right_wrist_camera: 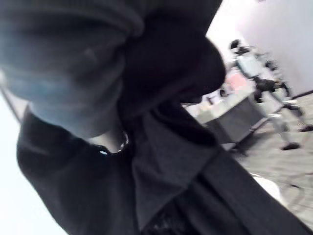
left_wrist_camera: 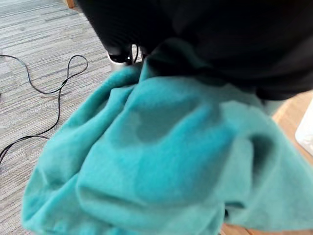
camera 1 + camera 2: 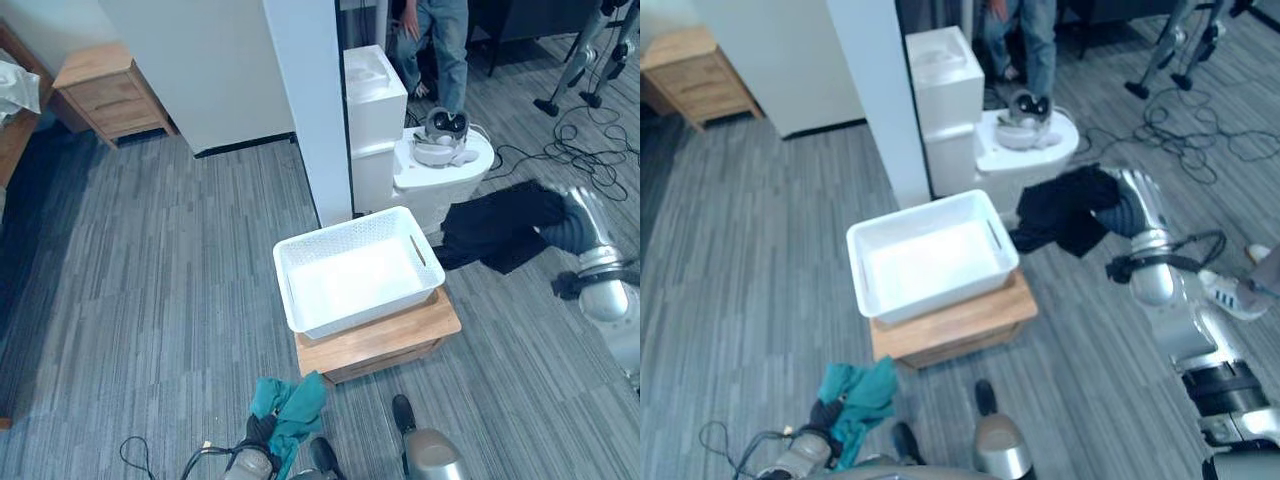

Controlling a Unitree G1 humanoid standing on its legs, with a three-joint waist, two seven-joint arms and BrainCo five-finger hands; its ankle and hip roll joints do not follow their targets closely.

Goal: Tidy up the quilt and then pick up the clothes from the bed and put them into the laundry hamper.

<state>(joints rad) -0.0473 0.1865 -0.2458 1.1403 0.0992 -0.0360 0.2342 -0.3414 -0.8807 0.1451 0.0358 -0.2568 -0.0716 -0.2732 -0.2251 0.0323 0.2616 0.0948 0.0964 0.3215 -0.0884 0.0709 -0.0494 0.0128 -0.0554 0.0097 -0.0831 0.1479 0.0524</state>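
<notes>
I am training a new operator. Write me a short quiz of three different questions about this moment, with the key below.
1. True or false: the white hamper already has clothes in it.
2. Which hand holds the black garment? A) left hand B) right hand C) neither
3. Fill in: the hamper stands on a low wooden ____.

Key
1. False. Its inside looks bare; the teal garment hangs at the left hand, low in front of the hamper.
2. B. The garment is bunched at the right hand, to the right of the hamper and apart from it.
3. Stand.
</notes>
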